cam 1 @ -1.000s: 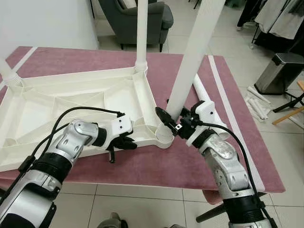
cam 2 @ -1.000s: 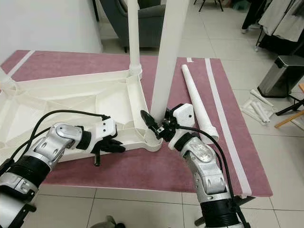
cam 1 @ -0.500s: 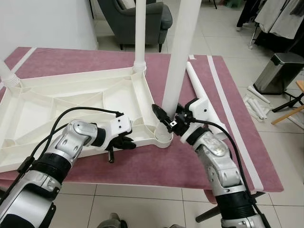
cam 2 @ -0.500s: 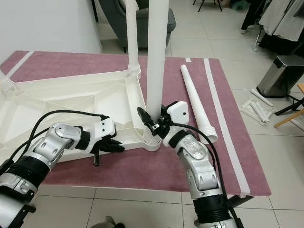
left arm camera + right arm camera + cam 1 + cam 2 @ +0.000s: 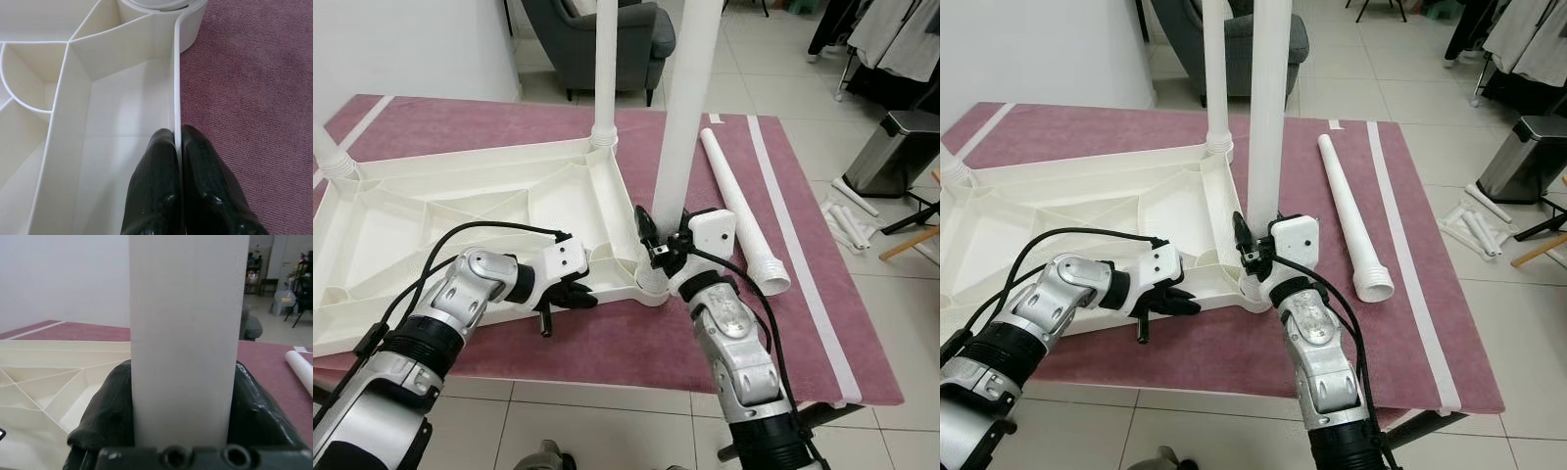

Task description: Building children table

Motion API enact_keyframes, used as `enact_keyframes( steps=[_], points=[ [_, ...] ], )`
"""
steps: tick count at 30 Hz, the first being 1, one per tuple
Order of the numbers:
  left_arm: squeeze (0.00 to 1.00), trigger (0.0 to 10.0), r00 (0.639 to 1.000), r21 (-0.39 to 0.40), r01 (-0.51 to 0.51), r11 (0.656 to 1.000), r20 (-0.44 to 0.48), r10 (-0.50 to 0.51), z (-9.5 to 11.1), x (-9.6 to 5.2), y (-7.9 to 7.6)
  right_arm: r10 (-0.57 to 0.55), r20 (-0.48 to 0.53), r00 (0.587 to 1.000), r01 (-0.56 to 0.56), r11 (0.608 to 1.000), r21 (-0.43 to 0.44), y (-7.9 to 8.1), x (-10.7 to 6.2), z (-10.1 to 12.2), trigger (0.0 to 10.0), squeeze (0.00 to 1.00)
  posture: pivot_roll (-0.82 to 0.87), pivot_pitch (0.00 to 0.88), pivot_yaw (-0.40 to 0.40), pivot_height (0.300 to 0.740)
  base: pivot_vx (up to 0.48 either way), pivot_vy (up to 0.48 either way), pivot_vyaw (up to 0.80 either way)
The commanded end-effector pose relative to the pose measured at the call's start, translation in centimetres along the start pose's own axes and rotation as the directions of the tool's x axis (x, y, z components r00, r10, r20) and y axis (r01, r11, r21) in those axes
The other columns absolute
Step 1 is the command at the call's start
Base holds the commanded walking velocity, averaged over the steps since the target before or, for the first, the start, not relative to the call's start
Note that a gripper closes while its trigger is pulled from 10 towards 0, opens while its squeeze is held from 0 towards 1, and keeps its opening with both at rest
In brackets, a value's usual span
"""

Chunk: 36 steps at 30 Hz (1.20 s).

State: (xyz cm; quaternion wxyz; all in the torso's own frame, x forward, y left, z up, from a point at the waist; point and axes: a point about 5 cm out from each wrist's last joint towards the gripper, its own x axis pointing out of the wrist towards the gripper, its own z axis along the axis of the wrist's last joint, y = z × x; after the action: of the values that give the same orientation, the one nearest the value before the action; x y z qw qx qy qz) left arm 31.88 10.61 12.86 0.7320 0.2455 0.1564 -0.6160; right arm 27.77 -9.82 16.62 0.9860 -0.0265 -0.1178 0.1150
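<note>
White plastic tabletop [image 5: 460,211] lies upside down on maroon bench [image 5: 636,338]. Right gripper [image 5: 658,247], jaws clenched around an upright white leg [image 5: 683,117], holds it in the near corner socket [image 5: 651,284]. Left gripper [image 5: 177,147] jaws pinch the tabletop's near rim [image 5: 175,88]. Loose leg [image 5: 744,220] lies on bench nearby; another leg [image 5: 605,69] stands at far corner.
</note>
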Motion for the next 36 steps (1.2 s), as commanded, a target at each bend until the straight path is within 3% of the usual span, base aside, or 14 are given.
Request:
enact_keyframes(
  steps=[1,12,14,20,22,28,36],
  points=[
    [0.0,0.0,0.995,0.001,-0.089,0.996,0.036,0.088,0.6,-0.7,0.9,-0.101,-0.272,0.957,0.085,0.994,-0.069,-1.1,-2.9,-5.4,10.0,0.0,0.09,0.06,0.048,0.74,0.0,0.0,0.0],
    [0.0,0.0,0.995,0.001,-0.098,0.995,0.034,0.098,0.5,-0.7,1.1,-0.257,-0.243,0.935,0.223,0.962,-0.157,-1.4,-4.4,-5.5,10.0,0.0,0.09,0.055,0.044,0.74,0.0,0.0,0.0],
    [0.0,0.0,0.995,0.0,-0.099,0.995,0.033,0.099,0.5,-0.7,1.1,-0.314,-0.255,0.915,0.266,0.942,-0.207,-1.8,-4.7,-5.8,10.0,0.0,0.09,0.056,0.045,0.74,0.0,0.0,0.0],
    [0.0,0.0,0.995,0.001,-0.099,0.995,0.032,0.099,0.5,-0.7,1.2,-0.409,-0.322,0.854,0.341,0.907,-0.247,-2.1,-5.1,-6.5,10.0,0.0,0.09,0.058,0.048,0.74,0.0,0.0,0.0],
    [0.0,0.0,0.995,0.001,-0.099,0.995,0.032,0.099,0.5,-0.7,1.2,-0.409,-0.322,0.854,0.341,0.907,-0.247,-2.1,-5.1,-6.5,10.0,0.0,0.09,0.058,0.048,0.74,0.0,0.0,0.0],
    [0.0,0.0,0.995,0.0,-0.098,0.995,0.031,0.098,0.5,-0.7,1.1,-0.5,-0.387,0.775,0.447,0.866,-0.224,-2.1,-5.4,-7.0,10.0,0.0,0.09,0.062,0.044,0.74,0.0,0.0,0.0],
    [0.0,0.0,0.994,-0.003,-0.102,0.995,0.032,0.102,0.4,-0.7,1.1,-0.461,-0.359,0.812,0.406,0.887,-0.22,-1.6,-5.0,-6.7,10.0,0.0,0.09,0.064,0.045,0.74,0.0,0.0,0.0]
  ],
)
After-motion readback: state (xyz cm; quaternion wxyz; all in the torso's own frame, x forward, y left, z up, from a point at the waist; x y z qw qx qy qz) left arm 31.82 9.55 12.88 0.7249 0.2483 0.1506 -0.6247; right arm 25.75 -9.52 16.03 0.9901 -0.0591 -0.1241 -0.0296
